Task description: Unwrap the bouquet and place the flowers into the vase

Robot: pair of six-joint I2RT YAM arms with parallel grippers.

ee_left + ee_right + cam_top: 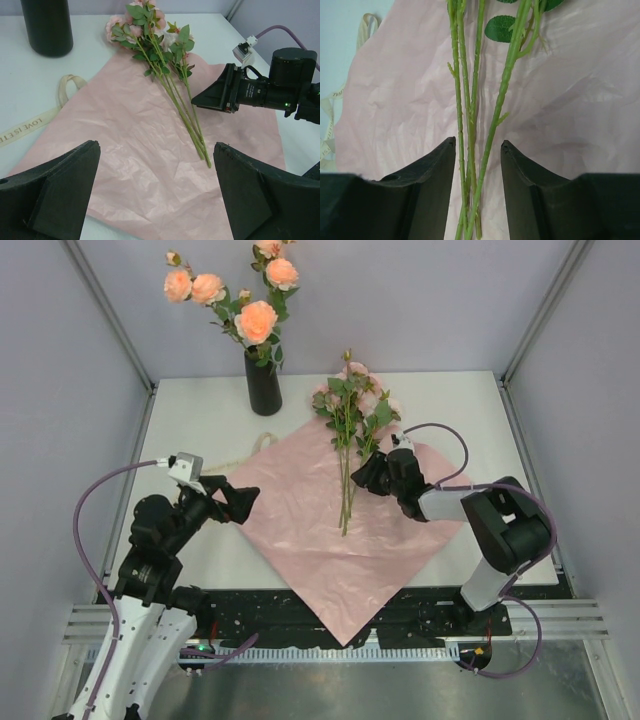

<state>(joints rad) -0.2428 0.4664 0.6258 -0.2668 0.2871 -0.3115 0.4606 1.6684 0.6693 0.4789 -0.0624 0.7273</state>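
Note:
The bouquet lies unwrapped: its pink paper (300, 525) is spread flat on the table. On the paper lie several flowers (347, 430), blooms toward the back, their thin green stems (470, 100) running toward me. My right gripper (368, 472) reaches in from the right, and its jaws (478, 142) stand narrowed on either side of the stems with small gaps left. The black vase (263, 385) stands at the back left with several peach roses (255, 320) in it. My left gripper (240, 503) hovers wide open over the paper's left edge (140, 165), holding nothing.
A cream ribbon (245, 455) lies loose on the white table (200, 420) by the paper's left corner. Grey enclosure walls (60, 390) stand close on both sides. The paper's near corner hangs over the table's front edge.

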